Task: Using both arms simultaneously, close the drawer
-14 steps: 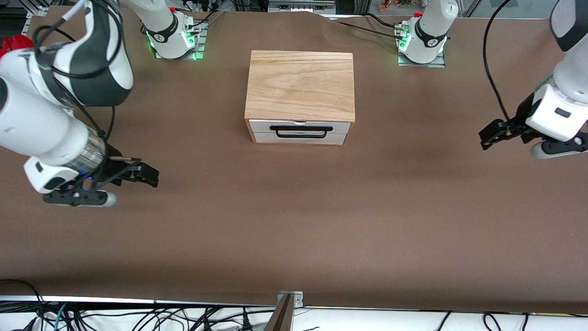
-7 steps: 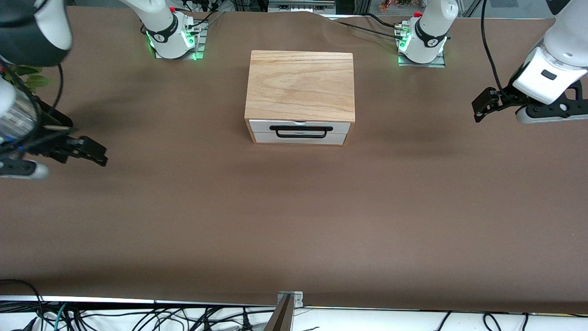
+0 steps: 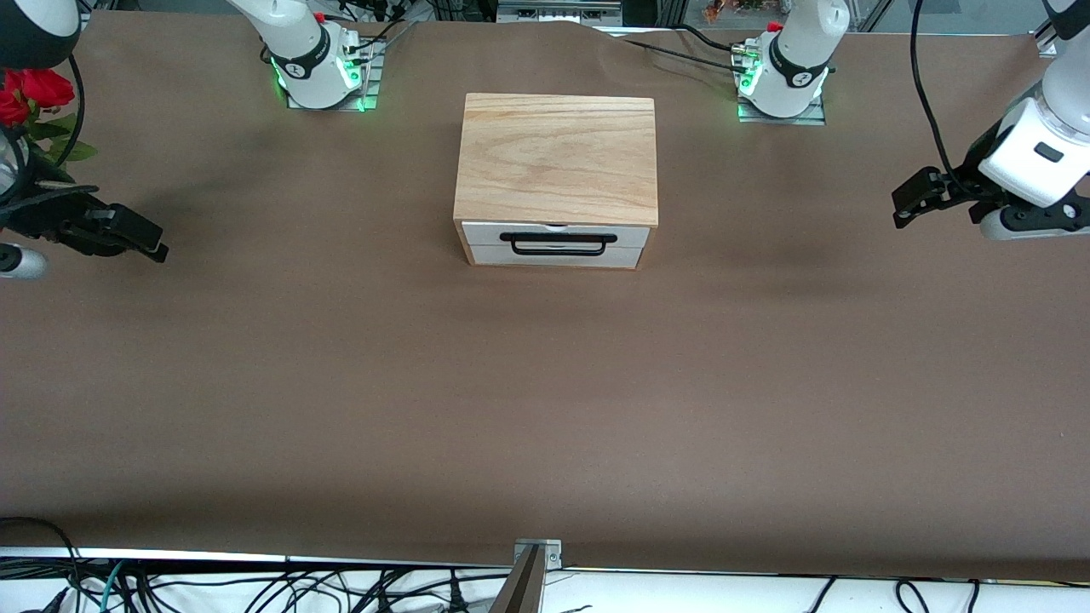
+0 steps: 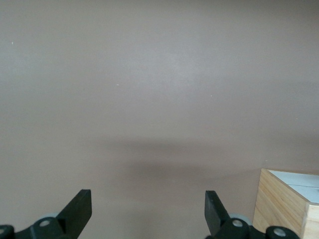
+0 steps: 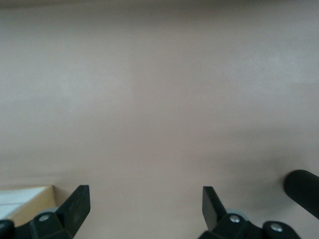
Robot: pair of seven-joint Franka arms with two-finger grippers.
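The drawer (image 3: 558,244) sits in the small light-wood box (image 3: 558,157) at the table's middle. Its white front with the black wire handle (image 3: 558,247) lies flush with the box's front. My left gripper (image 3: 908,203) hovers over bare table toward the left arm's end, well apart from the box. In the left wrist view it (image 4: 148,209) is open and empty, with a box corner (image 4: 286,204) at the edge. My right gripper (image 3: 146,242) hovers over the table's right-arm end. It (image 5: 145,204) is open and empty too, and a box corner (image 5: 25,201) shows.
The brown table cover (image 3: 545,409) spreads wide all round the box. The two arm bases (image 3: 319,64) (image 3: 783,72) stand farther from the camera than the box. Red flowers (image 3: 25,94) stand at the right arm's end. A black rounded object (image 5: 304,189) shows in the right wrist view.
The right gripper has drawn away from the box toward its own end of the table; the left one has moved only a little. The drawer and box have not moved.
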